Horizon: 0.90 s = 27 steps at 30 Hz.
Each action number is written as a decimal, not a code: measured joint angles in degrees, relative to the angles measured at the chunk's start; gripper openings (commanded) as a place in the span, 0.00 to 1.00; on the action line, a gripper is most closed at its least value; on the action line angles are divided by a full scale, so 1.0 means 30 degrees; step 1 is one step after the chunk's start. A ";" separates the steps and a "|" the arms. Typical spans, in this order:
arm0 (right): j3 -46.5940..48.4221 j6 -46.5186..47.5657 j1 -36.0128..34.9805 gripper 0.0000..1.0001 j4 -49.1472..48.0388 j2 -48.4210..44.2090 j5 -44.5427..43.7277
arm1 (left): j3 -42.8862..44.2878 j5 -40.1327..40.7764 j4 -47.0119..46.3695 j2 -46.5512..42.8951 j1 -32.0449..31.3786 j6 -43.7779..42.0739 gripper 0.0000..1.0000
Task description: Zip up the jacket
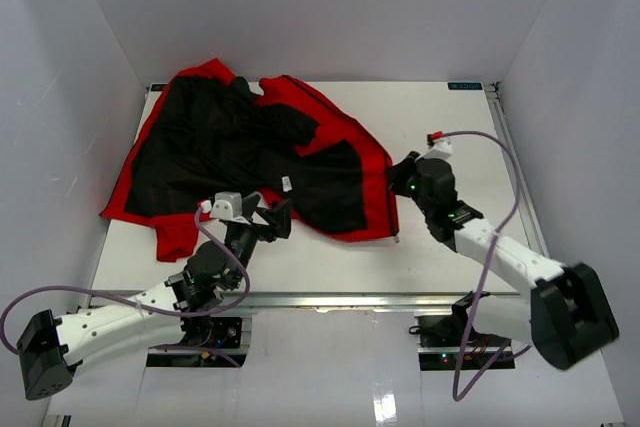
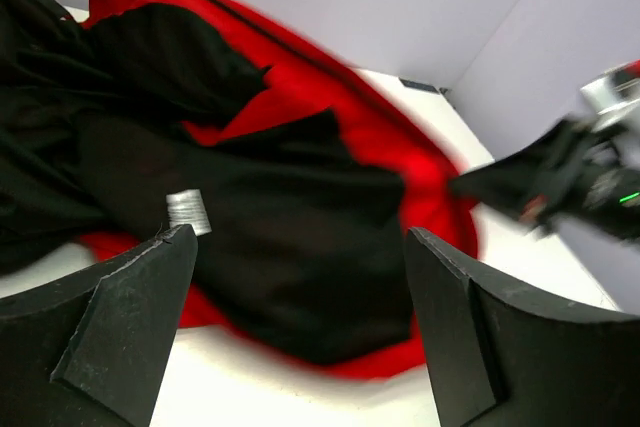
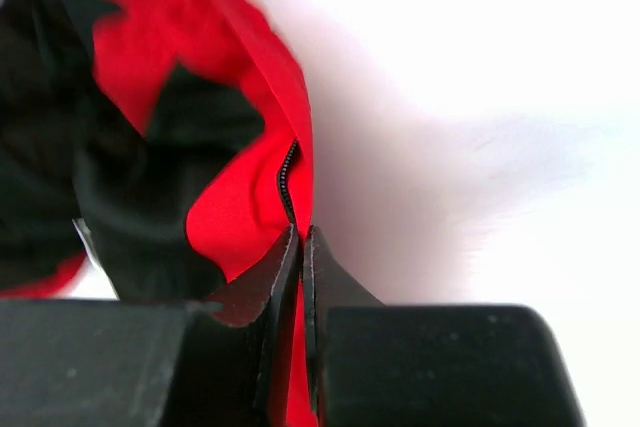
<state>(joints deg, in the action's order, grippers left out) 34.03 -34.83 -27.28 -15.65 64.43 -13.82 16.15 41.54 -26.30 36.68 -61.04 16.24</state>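
Note:
The red jacket (image 1: 240, 152) lies spread open on the left half of the table, its black lining (image 2: 290, 237) facing up. My right gripper (image 1: 393, 175) is shut on the jacket's red right-hand edge (image 3: 300, 157); red cloth shows pinched between the jaws, with the dark zipper teeth (image 3: 286, 182) just beyond the tips. My left gripper (image 1: 283, 219) stands open at the jacket's near hem (image 2: 330, 362), its fingers (image 2: 150, 287) wide apart with nothing between them. A small silver label (image 2: 188, 211) sits on the lining near the left finger.
White walls enclose the table (image 1: 450, 127) on the left, back and right. A metal rail (image 1: 350, 299) runs along the near edge by the arm bases. A purple cable (image 1: 505, 162) loops above the right arm.

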 measured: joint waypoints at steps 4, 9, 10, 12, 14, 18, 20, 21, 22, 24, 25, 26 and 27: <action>-0.0263 0.0990 0.3258 0.08 0.2159 -0.4176 -0.0984 | 0.0459 -0.0214 0.0180 0.1491 0.0000 -0.0056 0.96; 0.0556 0.1801 0.5277 0.08 0.5516 -0.4671 -0.2450 | 0.1521 -0.0201 0.0856 0.3511 0.0232 0.0228 0.96; 0.0632 0.1772 0.5606 0.08 0.6043 -0.4683 -0.2608 | 0.1735 -0.0234 0.1051 0.3906 0.0394 0.0372 0.96; 0.0663 0.1649 0.6300 0.08 0.6887 -0.4810 -0.2774 | 0.2107 -0.0341 0.1494 0.4629 0.0812 0.0741 0.96; 0.0802 0.1389 0.7097 0.08 0.7480 -0.4866 -0.2865 | 0.2476 -0.0547 0.2202 0.5349 0.1578 0.1295 0.96; 0.1601 0.0994 0.8847 0.08 0.8293 -0.4821 -0.2811 | 0.3465 -0.1149 0.3867 0.7121 0.3745 0.2606 0.96; 0.2370 0.0946 0.9805 0.08 0.8616 -0.4684 -0.2788 | 0.3727 -0.1744 0.4620 0.7715 0.5005 0.3340 0.96; 0.2777 0.0949 1.0258 0.08 0.8705 -0.4557 -0.2782 | 0.3784 -0.2056 0.4930 0.7960 0.5563 0.3700 0.95; 0.3193 0.0969 1.0682 0.08 0.8740 -0.4382 -0.2765 | 0.3808 -0.2364 0.5189 0.8202 0.6036 0.4039 0.95; 0.3996 0.1083 1.1354 0.08 0.8736 -0.3881 -0.2577 | 0.3967 -0.3008 0.5617 0.8931 0.6536 0.4595 0.94; 0.4278 0.1152 1.1571 0.08 0.8732 -0.3655 -0.2463 | 0.4169 -0.3392 0.5760 0.9502 0.6628 0.4809 0.93; 0.4414 0.1215 1.1686 0.08 0.8728 -0.3515 -0.2355 | 0.4466 -0.3857 0.5798 1.0264 0.6663 0.4970 0.92; 0.4515 0.1274 1.1776 0.08 0.8734 -0.3406 -0.2242 | 0.4756 -0.4319 0.5813 1.1045 0.6687 0.5129 0.92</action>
<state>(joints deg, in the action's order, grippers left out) 47.58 -31.01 8.05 10.55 54.21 -20.54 30.41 28.58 -8.86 69.82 -40.98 31.63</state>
